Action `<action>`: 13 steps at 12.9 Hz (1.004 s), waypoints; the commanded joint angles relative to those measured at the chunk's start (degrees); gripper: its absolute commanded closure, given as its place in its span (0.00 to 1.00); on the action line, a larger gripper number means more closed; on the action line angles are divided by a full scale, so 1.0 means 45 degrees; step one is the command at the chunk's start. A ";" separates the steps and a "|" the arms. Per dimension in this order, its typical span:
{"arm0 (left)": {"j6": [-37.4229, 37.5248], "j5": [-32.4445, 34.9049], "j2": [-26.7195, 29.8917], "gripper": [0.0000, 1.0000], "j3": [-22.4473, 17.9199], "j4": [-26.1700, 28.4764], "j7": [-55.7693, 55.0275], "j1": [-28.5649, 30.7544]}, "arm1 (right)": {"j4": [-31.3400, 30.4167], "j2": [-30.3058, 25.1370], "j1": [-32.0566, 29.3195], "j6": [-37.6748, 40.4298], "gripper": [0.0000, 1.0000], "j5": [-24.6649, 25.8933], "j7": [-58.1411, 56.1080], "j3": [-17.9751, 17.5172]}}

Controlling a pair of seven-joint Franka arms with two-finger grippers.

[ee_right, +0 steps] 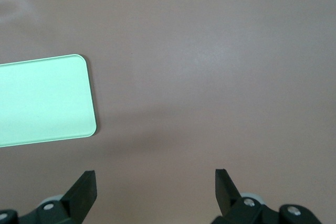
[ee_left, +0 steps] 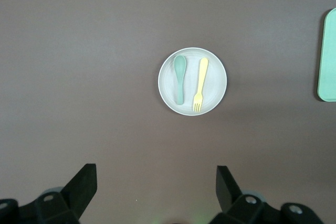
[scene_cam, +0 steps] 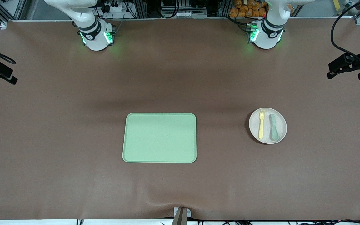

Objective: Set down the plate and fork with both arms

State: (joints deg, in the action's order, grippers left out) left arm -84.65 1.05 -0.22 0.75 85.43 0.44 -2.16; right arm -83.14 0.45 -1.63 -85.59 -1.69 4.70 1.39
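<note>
The round off-white plate (scene_cam: 281, 117) (ee_left: 218, 69) lies on the table toward the left arm's end. On it lie the pale-yellow fork (scene_cam: 261, 123) (ee_left: 200, 83) and a grey-green spoon (scene_cam: 273, 127) (ee_left: 179, 78), side by side. My left gripper (ee_left: 156, 178) hangs high over bare table, open and empty, with the plate well ahead of its fingertips. My right gripper (ee_right: 155, 182) is also open and empty, high over bare table beside the tray. Both hands show in the front view; both arms' bases stand at the table's top edge.
A rectangular light-green tray (scene_cam: 159, 137) (ee_right: 42, 100) (ee_left: 328, 56) lies in the middle of the table, with nothing on it. Black grippers stick in at both ends of the table. The brown cloth has a ripple at its near edge (scene_cam: 181, 203).
</note>
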 commanded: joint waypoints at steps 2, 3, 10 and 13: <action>0.0061 -0.0172 0.0185 0.00 0.0088 0.0292 0.0195 0.0109 | -0.0039 -0.0081 -0.0127 -0.0043 0.00 -0.0171 -0.0028 -0.0036; -0.0016 -0.0367 0.0282 0.00 0.0069 0.0409 0.0195 0.0149 | -0.0058 -0.0061 -0.0146 -0.0043 0.00 -0.0171 -0.0028 -0.0036; -0.0290 -0.0389 0.0283 0.00 0.0049 0.0449 0.0117 0.0149 | -0.0039 0.0075 -0.0225 0.0094 0.00 -0.0152 -0.0067 -0.0036; -0.0737 -0.0389 0.0166 0.00 0.0030 0.0430 0.0097 0.0149 | -0.0039 0.0075 -0.0166 0.0074 0.00 -0.0152 -0.0008 -0.0036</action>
State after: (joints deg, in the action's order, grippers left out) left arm -85.90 0.20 -0.22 0.80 86.34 0.44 -1.92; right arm -83.39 0.83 -1.94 -85.43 -1.69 4.70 1.50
